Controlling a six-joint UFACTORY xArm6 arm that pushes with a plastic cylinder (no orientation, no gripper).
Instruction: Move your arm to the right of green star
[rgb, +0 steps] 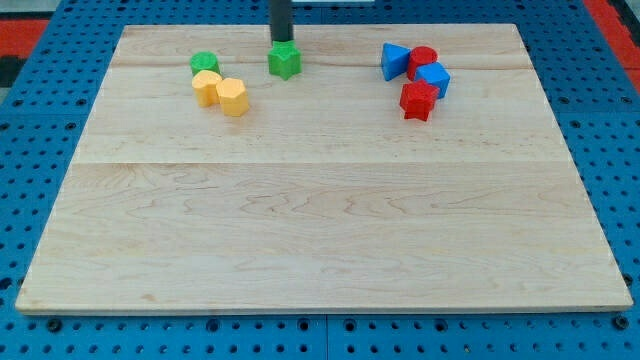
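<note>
The green star (285, 61) lies on the wooden board near the view's top, left of centre. My dark rod comes down from the view's top edge, and my tip (281, 41) sits just behind the green star, at its top edge, touching or nearly touching it.
A green cylinder (204, 64), a yellow block (207, 87) and a yellow hexagon (232, 97) cluster to the star's left. To its right lie a blue triangle (394, 61), a red cylinder (423, 60), a blue cube (434, 78) and a red star (418, 100). The board (320, 220) rests on a blue pegboard.
</note>
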